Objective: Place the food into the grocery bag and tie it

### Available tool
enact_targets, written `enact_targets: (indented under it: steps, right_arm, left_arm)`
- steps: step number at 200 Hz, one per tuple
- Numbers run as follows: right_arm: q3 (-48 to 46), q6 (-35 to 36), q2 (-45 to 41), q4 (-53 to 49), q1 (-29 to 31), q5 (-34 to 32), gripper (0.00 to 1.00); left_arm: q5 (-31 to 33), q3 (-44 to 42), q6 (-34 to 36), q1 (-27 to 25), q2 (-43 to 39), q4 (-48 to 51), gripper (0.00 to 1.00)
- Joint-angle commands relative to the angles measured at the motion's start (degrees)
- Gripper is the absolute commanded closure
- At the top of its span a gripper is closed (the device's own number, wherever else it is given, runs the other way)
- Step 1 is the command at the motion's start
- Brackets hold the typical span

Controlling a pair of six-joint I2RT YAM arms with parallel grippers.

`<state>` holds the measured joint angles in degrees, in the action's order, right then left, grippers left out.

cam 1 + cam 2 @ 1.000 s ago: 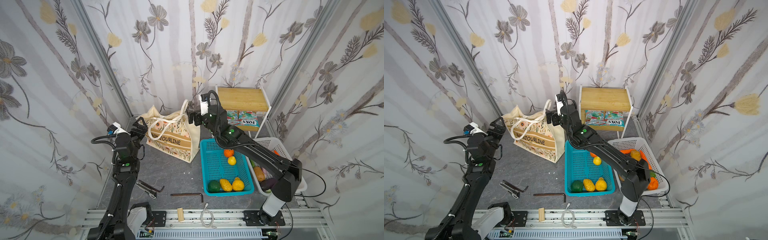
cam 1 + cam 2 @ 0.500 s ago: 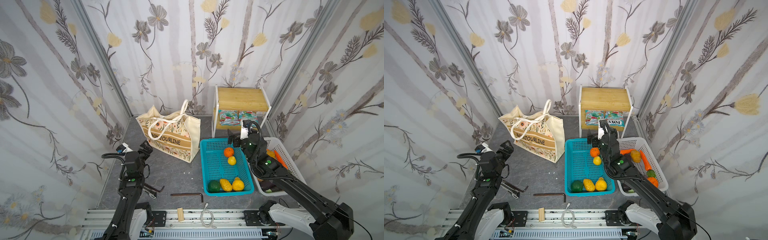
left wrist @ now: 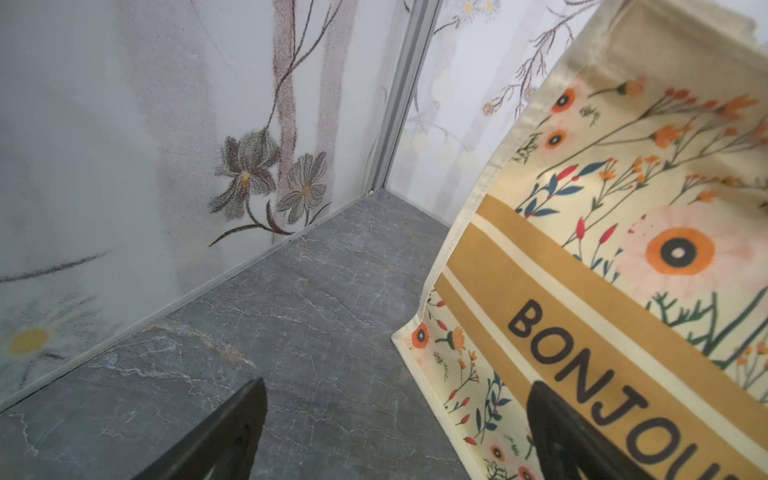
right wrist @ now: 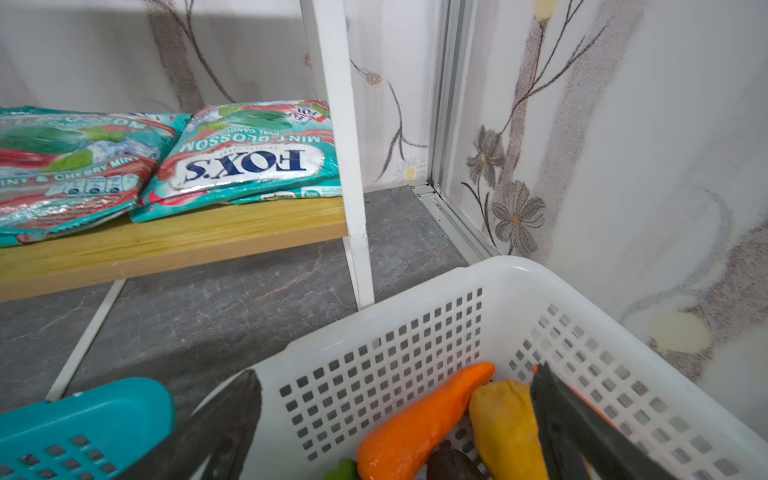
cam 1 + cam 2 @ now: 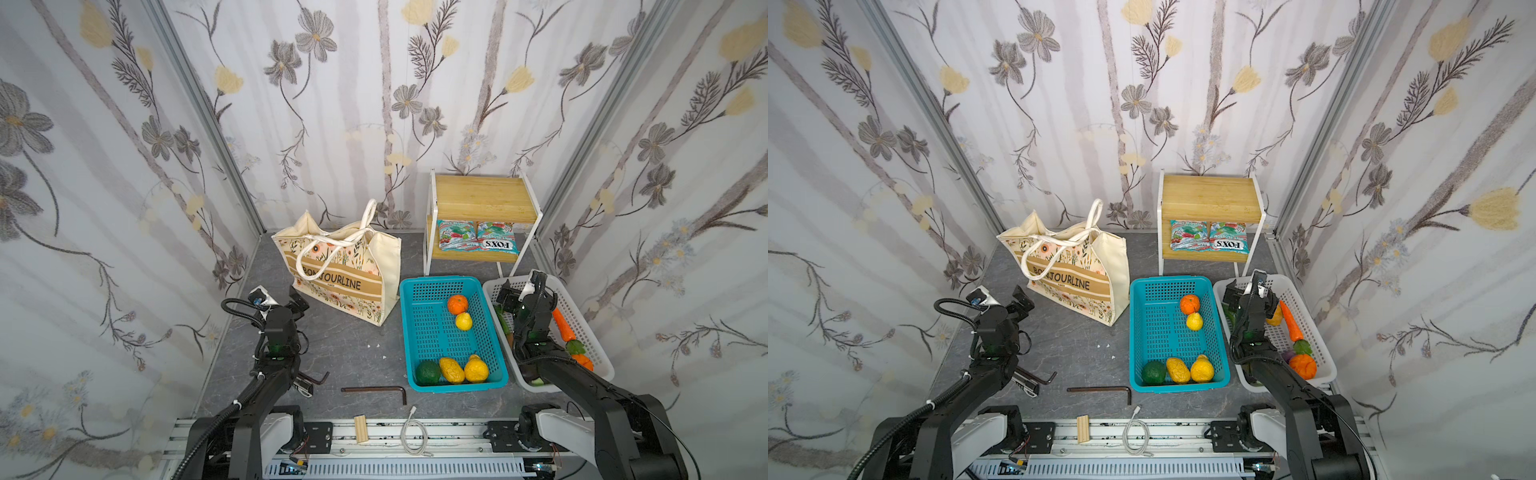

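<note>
Grocery bag [image 5: 345,270] stands upright at the back left of the grey bench [image 5: 345,345], print side forward, rope handles loose over its mouth. Contents can't be seen from these angles.

Left gripper [image 5: 299,305] hangs well above the bench in front of the bag's left side, fingers [image 3: 232,436] spread wide, nothing between them. Can't tell if it touches the fabric.

Right gripper [image 5: 509,293] hangs over the far end of the white basket [image 5: 598,353], fingers [image 4: 582,428] spread, empty, with a carrot [image 4: 415,419] and a yellow piece [image 4: 505,424] below, between them.

Teal basket [image 5: 419,286] sits between the bag and the white basket. It holds an orange [image 5: 457,304] touching a lemon [image 5: 464,321] at the far end, and a dark green fruit [image 5: 428,372] plus two yellow fruits [image 5: 463,369] at the near end.

Two snack packets [image 5: 476,241] lie flat side by side on the lower board of the wooden rack [image 5: 482,199], behind the baskets.
</note>
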<state>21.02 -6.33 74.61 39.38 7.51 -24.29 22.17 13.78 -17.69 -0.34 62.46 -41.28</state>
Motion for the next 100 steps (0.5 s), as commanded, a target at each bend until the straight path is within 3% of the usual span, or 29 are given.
enact_targets:
  steps: [1,18,41,67,79,91,100]
  right_arm:
    - [-2.13,1.1,0.94,11.53,-0.89,0.52,0.0]
    - [-6.33,1.19,1.37,19.05,-1.27,0.38,0.01]
    - [-11.17,2.31,1.73,29.01,-1.75,0.65,0.0]
    - [-14.85,3.09,7.89,42.88,-2.83,4.42,0.0]
    - [-14.29,4.04,9.24,41.04,-2.84,7.86,0.0]
    - [-12.53,4.15,12.67,43.35,-2.85,5.97,0.0]
    - [-9.94,3.16,11.25,35.18,-2.98,5.4,0.0]
  left_arm:
    - [-3.55,-0.69,3.18,0.28,4.78,-11.38,0.0]
    - [-7.79,-1.44,4.09,0.54,10.03,-18.54,0.0]
    - [-8.41,-1.81,6.66,0.64,16.35,-25.2,0.0]
    - [-12.26,-2.57,9.74,0.78,18.44,-30.71,0.01]
    - [-11.67,-3.41,9.05,0.93,19.94,-32.8,0.01]
    - [-12.98,-4.01,9.88,0.9,23.05,-37.3,0.0]
    - [-15.46,-3.44,11.12,0.54,24.84,-37.67,0.0]
